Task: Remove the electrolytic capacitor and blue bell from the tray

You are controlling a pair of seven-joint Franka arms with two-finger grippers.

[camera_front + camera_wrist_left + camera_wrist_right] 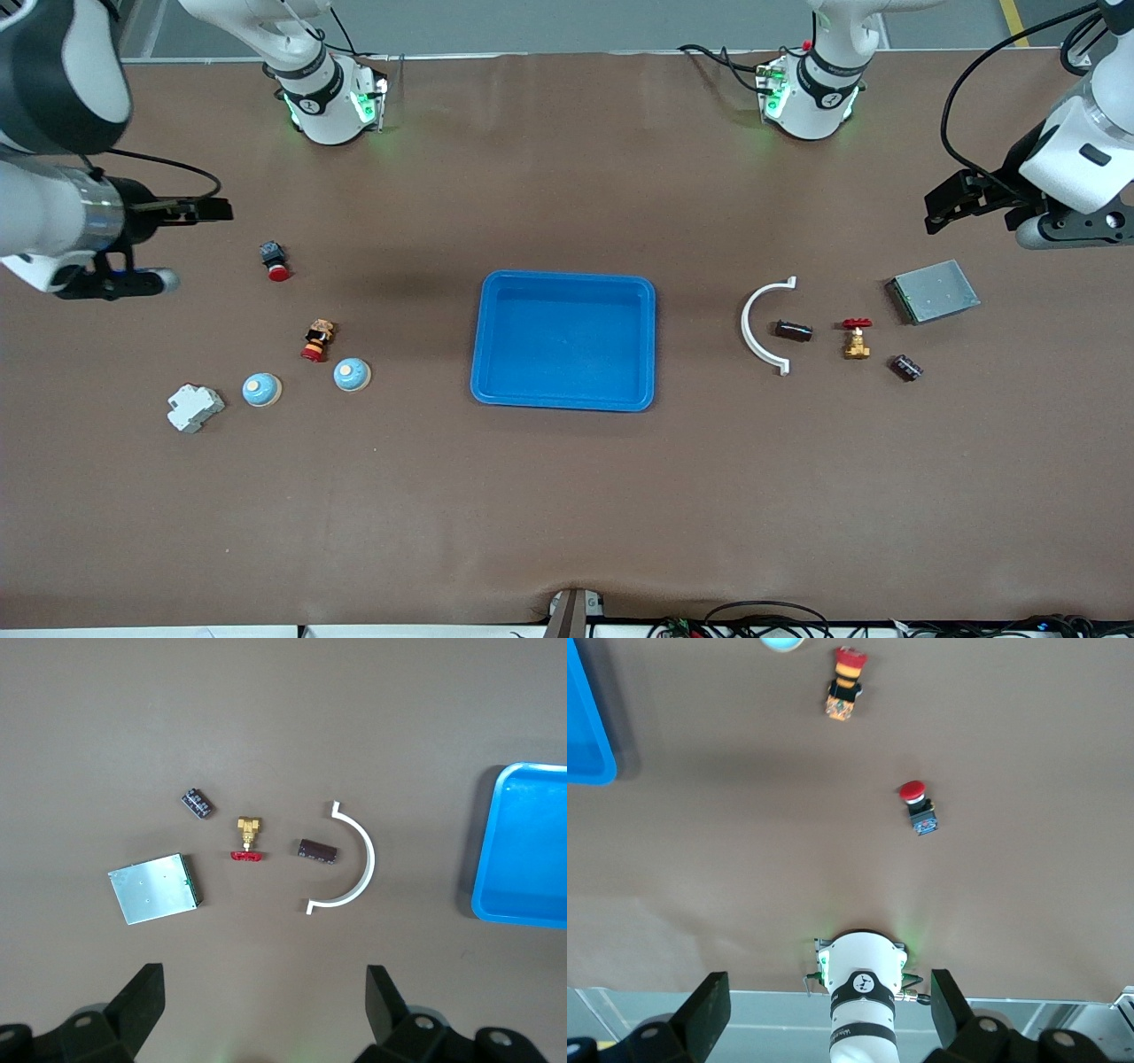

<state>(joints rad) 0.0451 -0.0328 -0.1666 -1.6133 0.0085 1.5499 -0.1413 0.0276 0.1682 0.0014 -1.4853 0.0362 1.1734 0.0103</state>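
- Your left gripper (pixel 941 211) hangs wide open with nothing in it, up over the left arm's end of the table. In the front view the dark cylindrical capacitor (pixel 794 330) sits at roughly 8 o'clock from it, well apart, tucked just inside the curve of the white arc bracket (pixel 764 326).
- Your right gripper (pixel 208 209) is spread open and empty too, over the right arm's end. The two blue bells are at about 5 o'clock from it: one bell (pixel 352 374) closer to the blue tray (pixel 564 397), the other bell (pixel 261 389) beside the white plastic block (pixel 195 408).
- In the right wrist view only a sliver of a bell (pixel 782 642) shows, cut off at the edge, and the tray (pixel 586 744) is clipped as well.
- Near the capacitor you've got a brass valve with a red handle (pixel 856 338), a small dark component (pixel 905 367) and a grey metal box (pixel 932 291).
- Near the bells: a red-capped push button (pixel 274 260) and a second orange-and-red switch (pixel 318 341).
- The tray sits in the middle of the table, between the two groups.
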